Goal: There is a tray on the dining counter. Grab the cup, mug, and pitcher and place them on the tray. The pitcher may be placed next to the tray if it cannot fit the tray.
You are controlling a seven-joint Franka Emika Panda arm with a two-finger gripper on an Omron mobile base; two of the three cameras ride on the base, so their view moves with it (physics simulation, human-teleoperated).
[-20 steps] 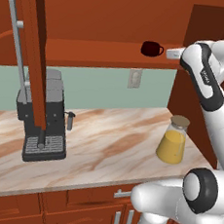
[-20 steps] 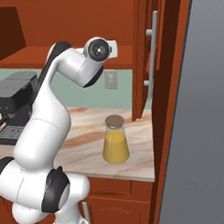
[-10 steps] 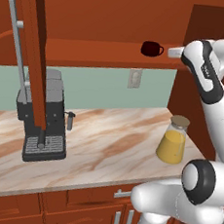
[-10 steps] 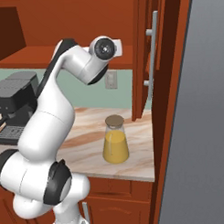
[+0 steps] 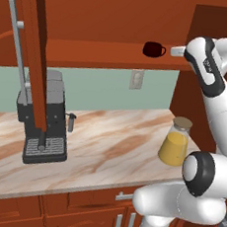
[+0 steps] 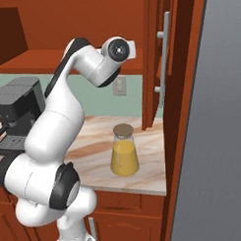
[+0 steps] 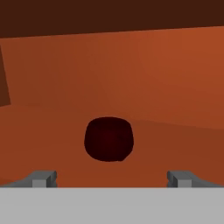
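The dark red mug (image 5: 152, 49) stands on the wooden cabinet shelf (image 5: 92, 53), handle toward the hand. My gripper (image 5: 174, 51) is level with it, just to its right, a short gap away. In the hand view the mug (image 7: 108, 139) sits centred ahead, between and beyond the two wide-apart fingertips (image 7: 43, 178); the gripper (image 7: 111, 179) is open and holds nothing. The glass pitcher (image 5: 174, 142) with orange liquid and tan lid stands on the marbled counter by the arm; the right base view shows the pitcher (image 6: 124, 151) too. The green cup, the tray and the dining counter are out of view.
A black coffee machine (image 5: 42, 115) stands at the counter's left on the marbled top (image 5: 107, 144). An open cabinet door (image 5: 35, 52) with a long grey handle hangs in front of it. Another door (image 6: 157, 62) and a grey panel (image 6: 211, 139) close the right side.
The hand has edged a little to the right along the shelf, no nearer the mug. Mug and pitcher have not moved.
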